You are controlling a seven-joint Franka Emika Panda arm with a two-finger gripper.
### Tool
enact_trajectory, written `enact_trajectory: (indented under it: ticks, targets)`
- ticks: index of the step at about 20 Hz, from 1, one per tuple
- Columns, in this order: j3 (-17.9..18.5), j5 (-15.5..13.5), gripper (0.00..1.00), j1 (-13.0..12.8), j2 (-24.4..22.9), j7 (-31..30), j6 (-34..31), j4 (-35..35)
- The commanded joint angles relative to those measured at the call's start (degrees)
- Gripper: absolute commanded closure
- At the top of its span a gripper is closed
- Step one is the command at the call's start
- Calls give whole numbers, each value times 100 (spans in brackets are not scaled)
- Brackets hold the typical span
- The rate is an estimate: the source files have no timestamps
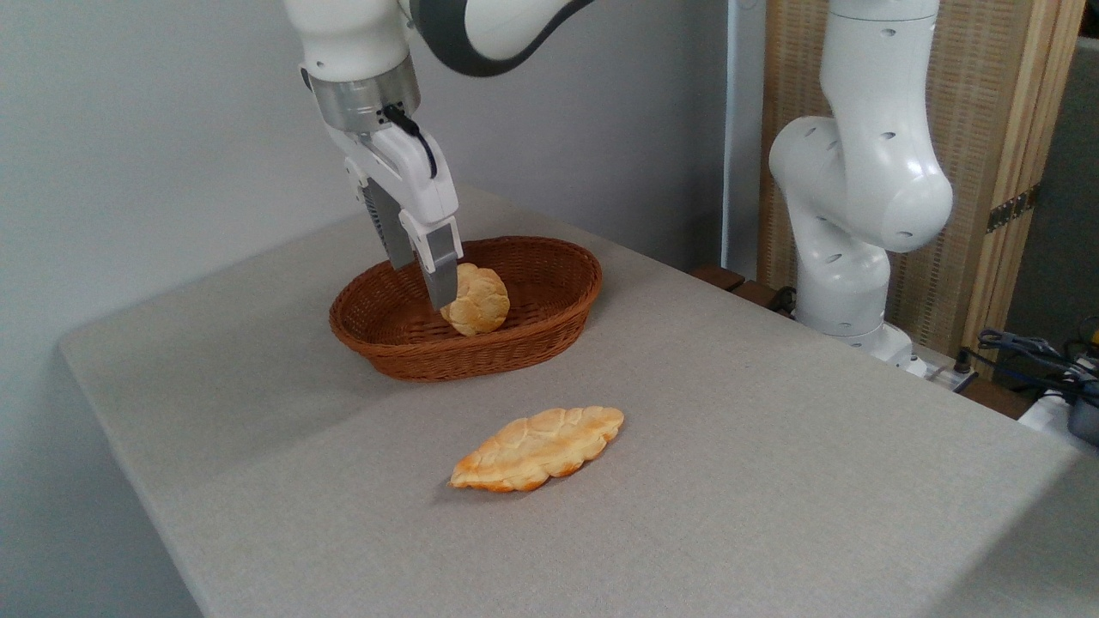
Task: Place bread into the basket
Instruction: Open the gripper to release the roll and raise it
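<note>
The two-finger gripper has released the round golden-tan bun inside the oval reddish-brown wicker basket.

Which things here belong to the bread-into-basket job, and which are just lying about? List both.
Part of the job:
- round bun, inside the basket
- wicker basket
- gripper, open above the basket

Just lying about:
- flat leaf-shaped bread on the grey table
- cables at the right edge

round bun: 1 | leaf-shaped bread: 1 | basket: 1 | robot arm: 1 | table: 1
</note>
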Motion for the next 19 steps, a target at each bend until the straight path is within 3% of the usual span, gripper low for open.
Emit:
enact_trajectory:
  ticks: [1, 8, 11, 19]
  targets:
    - [275, 521, 0, -42, 11, 13, 6, 243]
    - [716, 645, 0, -42, 11, 48, 120, 323]
    - [865, 680, 0, -42, 11, 529, 111, 323]
    - [936, 698, 0, -42, 11, 698, 120, 323]
